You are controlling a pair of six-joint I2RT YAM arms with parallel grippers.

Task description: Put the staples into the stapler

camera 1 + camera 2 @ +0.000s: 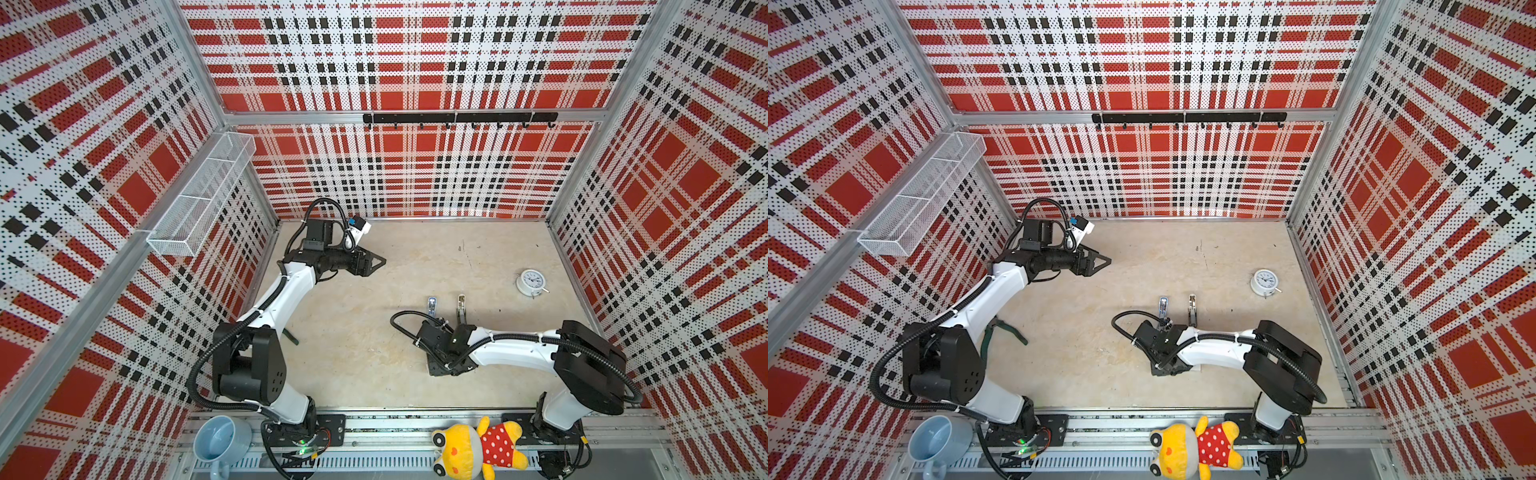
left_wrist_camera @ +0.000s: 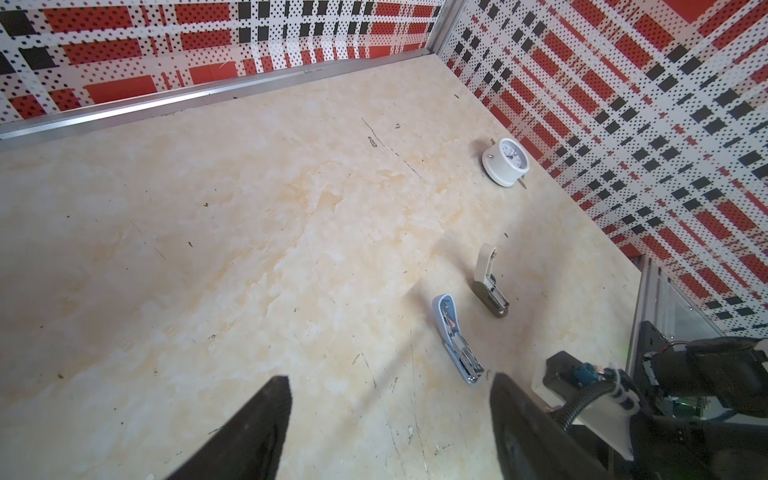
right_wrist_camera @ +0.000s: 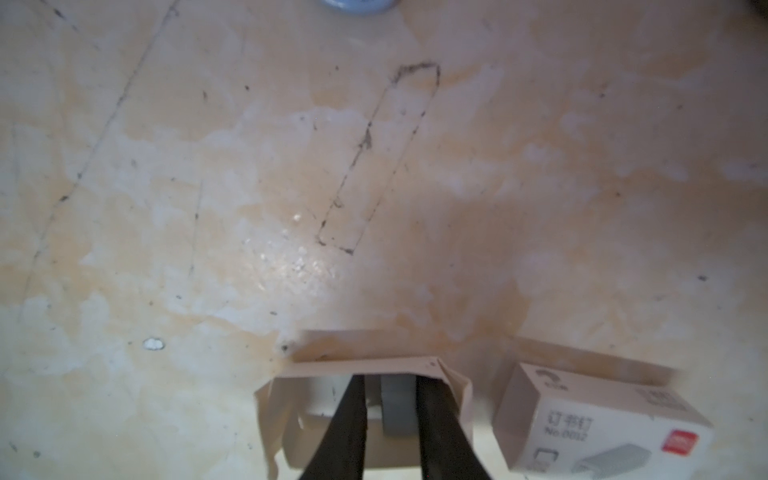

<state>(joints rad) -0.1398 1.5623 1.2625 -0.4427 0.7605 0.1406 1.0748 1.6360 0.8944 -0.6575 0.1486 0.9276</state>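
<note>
Jaws part open around the staples [image 3: 398, 415], the right gripper [image 3: 388, 379] is straddling the grey block in the right wrist view, one black finger at each side. The block is sitting inside its white card tray [image 3: 278, 409] on the table [image 3: 187, 187]. A printed sleeve [image 3: 602, 419] with a red mark is lying just beside the tray, not touching it.

In the left wrist view, the left gripper [image 2: 388, 376] is hanging above bare tabletop, its jaws spread wide with nothing between them. Beyond it the stapler [image 2: 453, 336] is lying open, its silver channel showing. A grey-beige stapler [image 2: 488, 282], also open, is lying near it but apart. A white clock [image 2: 507, 160] is resting close to the side wall.

In both top views the left arm is reaching toward the back left corner, its gripper well apart from every object. The right arm is bending in over the middle of the table, its wrist covering the tray and the staples. The stapler [image 1: 432, 305] [image 1: 1163, 305] is lying just beyond that wrist, and the grey-beige one is lying alongside it. A blue mug [image 1: 220, 436] and a yellow plush toy [image 1: 478, 449] are sitting on the front rail.
</note>
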